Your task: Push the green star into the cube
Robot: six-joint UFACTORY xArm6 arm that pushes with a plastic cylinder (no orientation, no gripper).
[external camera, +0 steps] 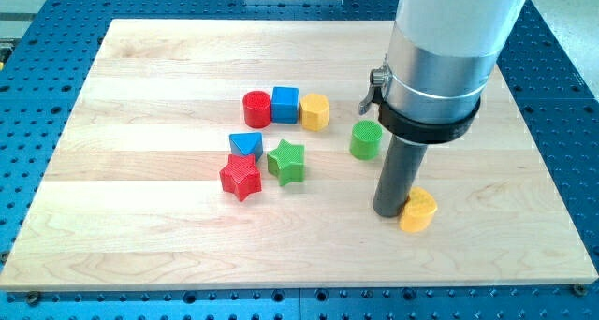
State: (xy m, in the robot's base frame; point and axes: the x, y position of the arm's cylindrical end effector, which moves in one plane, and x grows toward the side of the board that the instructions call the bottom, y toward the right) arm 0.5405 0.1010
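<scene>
Wooden desk (140, 217): red cylinder (256, 109), blue cube (285, 104) and yellow block (314, 111) in a touching row. Below them, blue triangle (246, 143), red star (241, 177) and green star (286, 162) clustered. Green cylinder (366, 139) apart at the view's right; my tip (388, 210) touches a second yellow block (417, 210).

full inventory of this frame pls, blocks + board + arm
red cylinder block: 1, red, upper middle, left end of a row of three
blue cube block: 1, blue, middle of that row
yellow block: 1, yellow, right end of the row, shape unclear
blue triangular block: 1, blue, below the row
red star block: 1, red, below the blue triangle
green star block: 1, green, right of the red star
green cylinder block: 1, green, right of centre
yellow block: 1, yellow, lower right, against my tip
wooden board: 1, light wood, on a blue perforated table
my tip: 1, dark rod end, right of the green star, touching the lower yellow block
</scene>
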